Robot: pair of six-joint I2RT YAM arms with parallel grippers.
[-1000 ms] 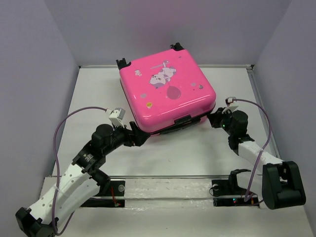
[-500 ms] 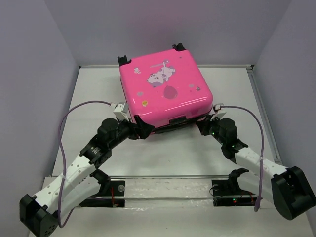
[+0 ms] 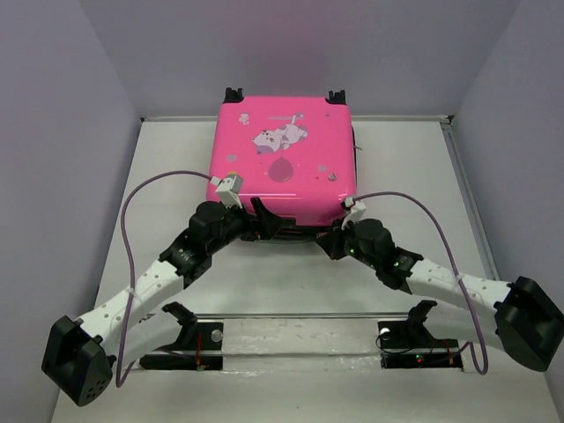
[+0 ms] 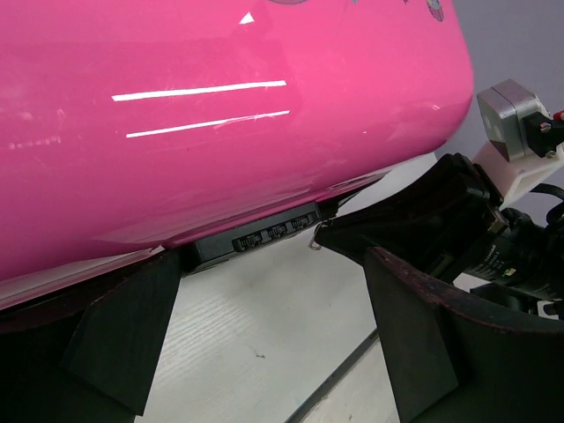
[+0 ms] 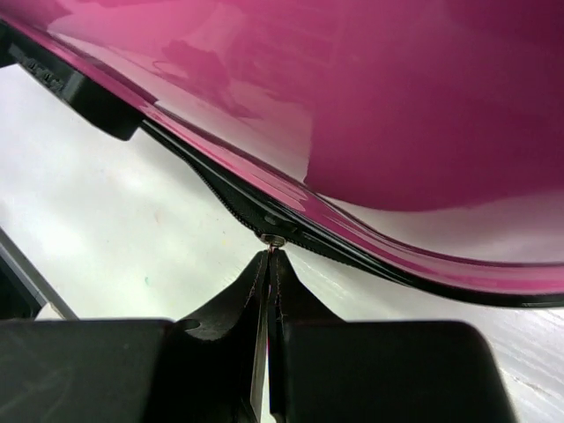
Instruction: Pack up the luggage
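The pink luggage (image 3: 282,167) lies shut and square at the back middle of the table, cartoon print up, wheels at its far edge. My left gripper (image 3: 264,220) is open at its front edge; in the left wrist view (image 4: 264,344) the fingers (image 4: 123,335) stand wide apart below the pink lid (image 4: 220,115) and a black lock (image 4: 264,238). My right gripper (image 3: 330,240) is at the front edge right of the middle. In the right wrist view (image 5: 269,260) it is shut on the metal zipper pull (image 5: 274,239) of the black zipper trim (image 5: 220,189).
White table (image 3: 291,282) with tall walls at the left, right and back. Grey walls stand behind and to the sides. Both arm bases and a rail (image 3: 300,339) are at the near edge. The right arm (image 4: 441,220) shows in the left wrist view.
The luggage has turned clockwise to sit square and slid slightly left. My right gripper has moved left along the front edge with the zipper pull. My left gripper has moved right and forward.
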